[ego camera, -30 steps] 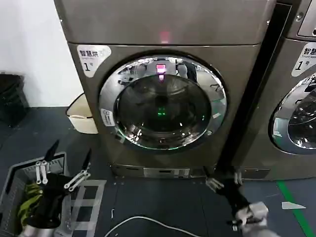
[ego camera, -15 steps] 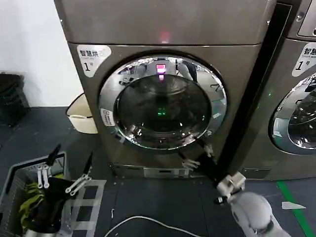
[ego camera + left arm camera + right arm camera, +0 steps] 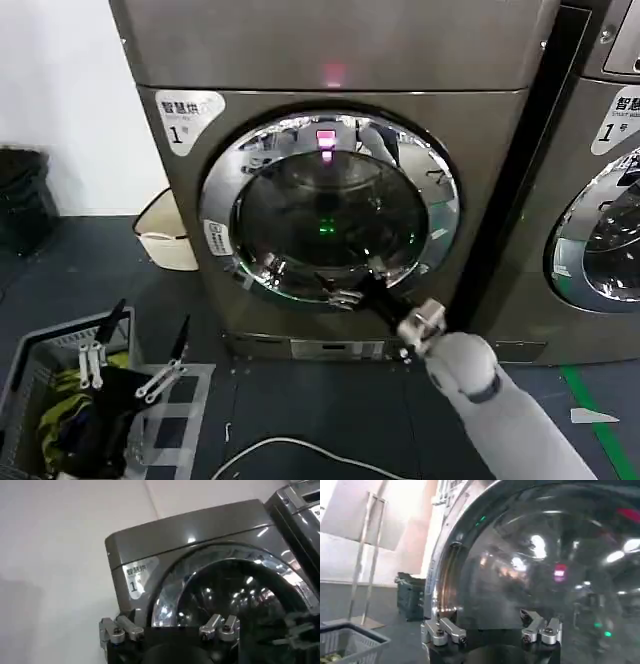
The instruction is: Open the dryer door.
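The dryer [image 3: 180, 190], bronze-grey with a white "1" sticker, stands straight ahead. Its dryer door [image 3: 222, 190] sits shut in the front, a chrome ring around dark glass. My right gripper [image 3: 342, 292] is open and reaches up to the ring's lower edge; whether it touches I cannot tell. In the right wrist view the right gripper [image 3: 490, 622] is spread close before the dryer door [image 3: 535, 555]. My left gripper [image 3: 145, 335] hangs open low at the left above a basket. In its own view the left gripper [image 3: 169, 626] faces the dryer [image 3: 150, 540] from a distance.
A second machine [image 3: 600, 180] stands at the right, across a narrow dark gap. A grey basket [image 3: 25, 365] with clothes sits at the lower left. A cream tub [image 3: 160, 240] rests beside the dryer, and a white cable [image 3: 290, 445] lies on the dark floor.
My right arm has risen from floor level at the right and swung left, up to the door's lower rim. The left gripper has sunk a little.
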